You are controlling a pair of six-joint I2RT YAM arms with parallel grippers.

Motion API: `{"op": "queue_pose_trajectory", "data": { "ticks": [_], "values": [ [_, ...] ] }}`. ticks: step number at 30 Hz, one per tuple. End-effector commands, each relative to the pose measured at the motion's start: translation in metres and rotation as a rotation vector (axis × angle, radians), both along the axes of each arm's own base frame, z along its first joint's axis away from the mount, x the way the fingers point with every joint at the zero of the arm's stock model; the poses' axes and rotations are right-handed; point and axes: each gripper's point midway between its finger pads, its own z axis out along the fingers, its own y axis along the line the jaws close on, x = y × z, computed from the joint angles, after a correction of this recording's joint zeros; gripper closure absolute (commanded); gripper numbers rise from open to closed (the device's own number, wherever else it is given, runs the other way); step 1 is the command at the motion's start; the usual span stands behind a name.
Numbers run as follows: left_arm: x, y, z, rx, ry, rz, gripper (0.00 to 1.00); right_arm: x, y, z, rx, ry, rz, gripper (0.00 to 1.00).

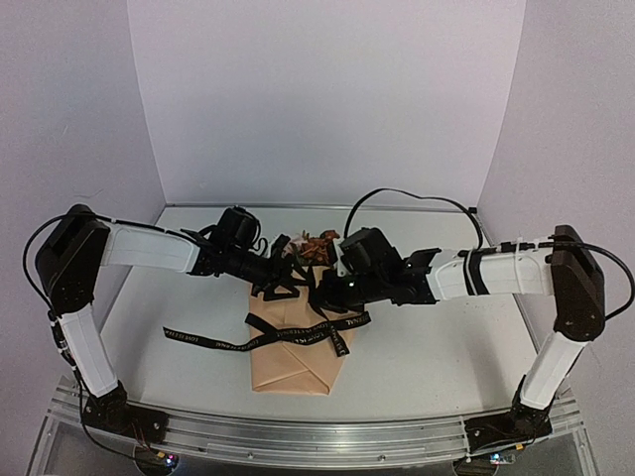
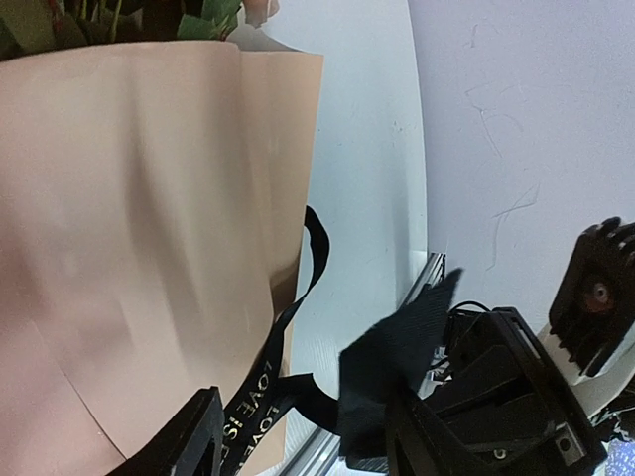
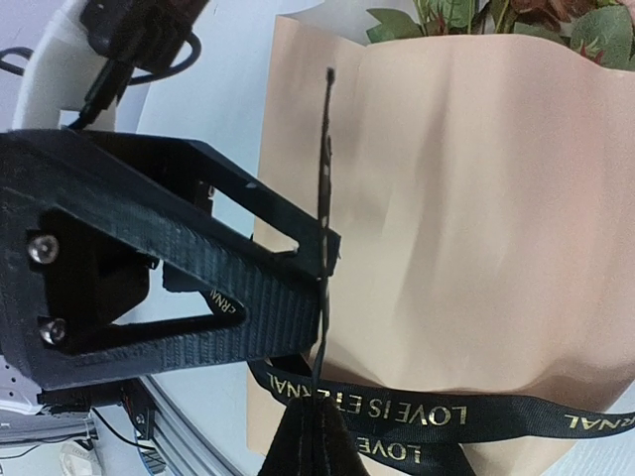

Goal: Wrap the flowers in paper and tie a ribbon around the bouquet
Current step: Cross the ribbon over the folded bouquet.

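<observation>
The bouquet (image 1: 296, 349) lies flat in the middle of the white worktop (image 1: 446, 347). Its wider end points to 12 o'clock and its folded narrow end to 6 o'clock in the overhead view. The tan paper (image 2: 139, 248) is wrapped smoothly round the stems. The flowers (image 1: 316, 244), orange-brown and cream with green leaves, show just above the paper's 12 o'clock edge.

The black ribbon (image 1: 213, 337) crosses the paper about halfway along. One tail lies on the worktop toward 9 o'clock and a shorter one reaches toward 3 o'clock. More strands rise from the crossing toward 12 o'clock, where both pincers meet. Whether a knot has formed there cannot be told. In the right wrist view, gold lettering runs along the band where it passes over the paper's lower part.

The right pincer (image 1: 322, 290) comes in from 3 o'clock and sits over the bouquet's upper half. It is clenched, with a strand of ribbon caught edge-on at the tip of its finger (image 3: 149, 288).

The left pincer (image 1: 283, 276) comes in from 9 o'clock to the paper's 11 o'clock corner. It is released, its jaws standing apart. The ribbon runs just beside its visible finger (image 2: 189, 441) without being clamped.
</observation>
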Motion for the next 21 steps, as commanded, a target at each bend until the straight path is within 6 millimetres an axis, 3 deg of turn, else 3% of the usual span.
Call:
{"op": "queue_pose_trajectory", "data": {
  "ticks": [1,6,11,19,21],
  "values": [
    [-0.006,-0.005,0.025,-0.106,-0.022,-0.016,0.41,-0.002,0.004,0.024,0.037,-0.051,0.033,1.00],
    [-0.011,-0.012,0.037,-0.194,-0.019,-0.050,0.43,-0.009,0.015,0.032,0.107,-0.046,0.088,1.00],
    [-0.015,-0.014,0.045,-0.268,-0.004,-0.061,0.56,-0.008,0.014,0.031,0.115,-0.043,0.078,1.00],
    [-0.016,-0.012,0.042,-0.272,0.020,-0.040,0.88,-0.003,0.007,0.021,0.101,-0.022,0.030,1.00],
    [-0.013,-0.012,0.036,-0.234,0.022,-0.034,0.99,-0.001,0.006,0.021,0.097,-0.021,0.017,0.91]
  ]
}}
